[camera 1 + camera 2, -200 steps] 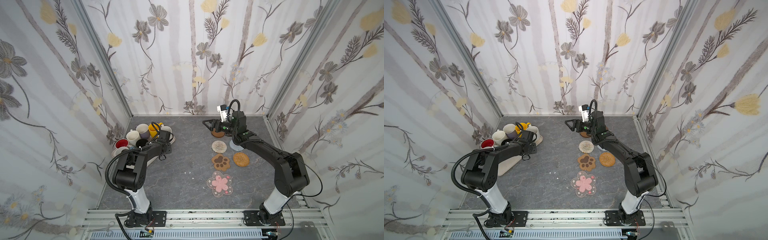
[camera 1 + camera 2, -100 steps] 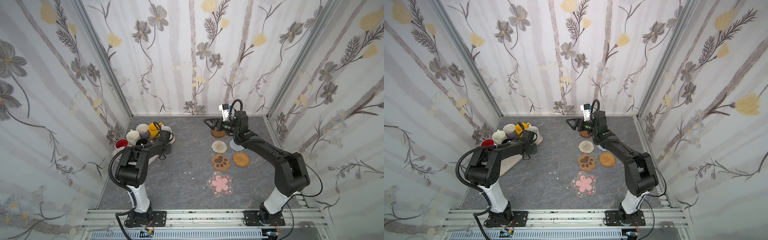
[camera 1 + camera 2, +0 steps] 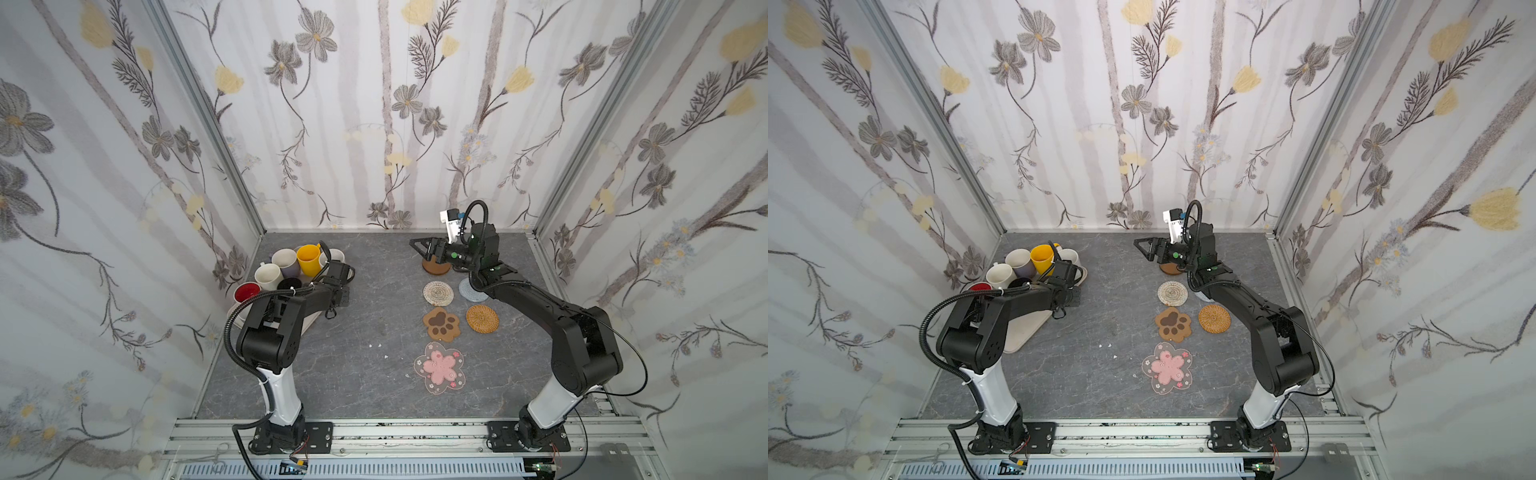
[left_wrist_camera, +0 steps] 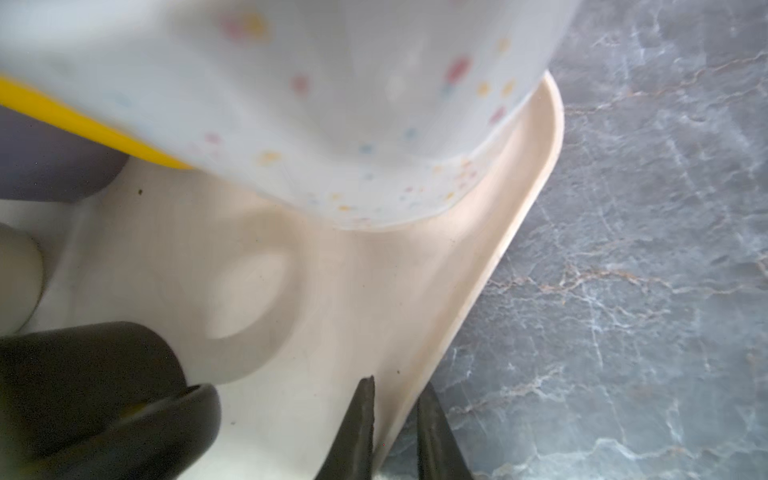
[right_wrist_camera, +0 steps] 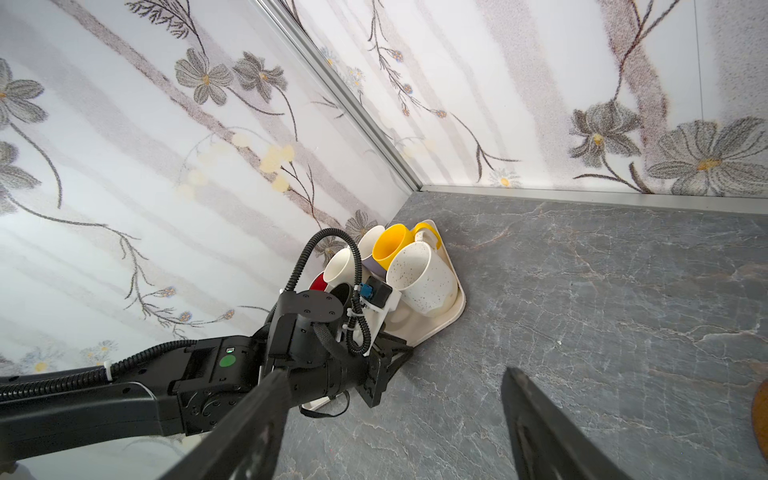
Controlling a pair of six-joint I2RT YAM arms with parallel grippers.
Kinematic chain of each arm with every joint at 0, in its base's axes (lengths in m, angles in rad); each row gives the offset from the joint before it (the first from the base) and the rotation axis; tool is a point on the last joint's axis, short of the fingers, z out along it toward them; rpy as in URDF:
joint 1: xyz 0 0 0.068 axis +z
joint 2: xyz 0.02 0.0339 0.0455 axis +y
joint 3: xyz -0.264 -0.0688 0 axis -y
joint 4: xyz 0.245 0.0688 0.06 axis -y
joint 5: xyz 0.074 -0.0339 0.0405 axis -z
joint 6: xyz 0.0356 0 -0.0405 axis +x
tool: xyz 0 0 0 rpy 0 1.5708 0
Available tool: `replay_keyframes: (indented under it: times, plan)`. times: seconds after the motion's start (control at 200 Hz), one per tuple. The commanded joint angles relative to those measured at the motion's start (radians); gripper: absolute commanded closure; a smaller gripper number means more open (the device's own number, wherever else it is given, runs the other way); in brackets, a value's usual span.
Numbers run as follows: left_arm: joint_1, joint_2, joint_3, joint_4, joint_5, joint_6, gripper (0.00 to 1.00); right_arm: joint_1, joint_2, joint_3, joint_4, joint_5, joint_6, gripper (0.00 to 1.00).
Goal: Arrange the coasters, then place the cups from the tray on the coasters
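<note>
1. Left pincer point(image 4: 397, 388): narrow, at the lower middle of the left wrist view. One finger stands inside the tray point(image 4: 498, 245) and one on the counter point(image 3: 365, 332) side, with the low rim between them. I judge this a pinch on the rim.
2. Tray: at the left of both top views, close to the left wall. Its near end is hidden under the left arm.
3. Cups: all are crowded at the tray's far end. The patterned cup point(image 4: 332, 104) stands just beside the pincer, with the black cup point(image 4: 83, 374) and yellow cup point(image 3: 308, 258) near it.
4. Step in hand, as judged: drawing the tray toward the middle of the counter. Recommended: keep the grip low on the rim, slide the tray level and slowly, and do not lift it. The cups stand close together and could knock or tip.
5. Coasters: right of centre in both top views, none bearing a cup. The woven round point(image 3: 438, 293), paw shape point(image 3: 441, 324) and flower mat point(image 3: 439, 367) run downward. The grey round point(image 3: 469, 291) and rattan round point(image 3: 482, 318) lie to their right.
6. Right pincer point(image 3: 419, 248): wide and empty, above the wooden disc point(image 3: 436, 267). It should stay clear of the tray's path.
</note>
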Motion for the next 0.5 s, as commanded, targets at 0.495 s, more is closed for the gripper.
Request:
replay_keyframes:
  times: [0.495]
  plan:
    - [-0.129, 0.115, 0.123, -0.117, 0.111, -0.202, 1.0, -0.008, -0.01, -0.01, 0.047, -0.014, 0.013, 0.2]
